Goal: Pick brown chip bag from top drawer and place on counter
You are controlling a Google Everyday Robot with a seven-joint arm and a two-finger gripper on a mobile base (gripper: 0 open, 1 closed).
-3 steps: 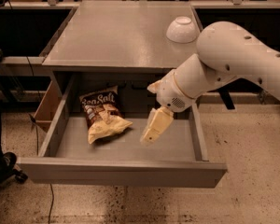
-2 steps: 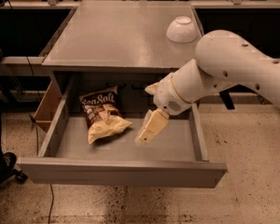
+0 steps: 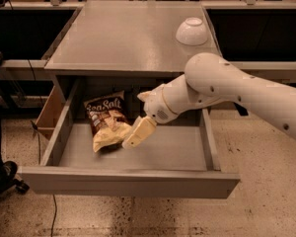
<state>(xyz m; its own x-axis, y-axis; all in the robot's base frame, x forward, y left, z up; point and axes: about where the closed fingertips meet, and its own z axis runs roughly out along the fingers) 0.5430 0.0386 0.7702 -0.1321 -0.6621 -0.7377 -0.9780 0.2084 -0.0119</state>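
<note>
My tool (image 3: 138,132) sits in the open top drawer (image 3: 128,182) just beside the brown chip bag (image 3: 104,122) at its left, wide open, and the bag is not yet lifted onto the surface (image 3: 123,38).

Speckled beige floor (image 3: 266,201) spans the bottom, dark shelving recesses (image 3: 256,33) fill the upper corners, and the pincer (image 3: 137,133) hangs at centre frame.
</note>
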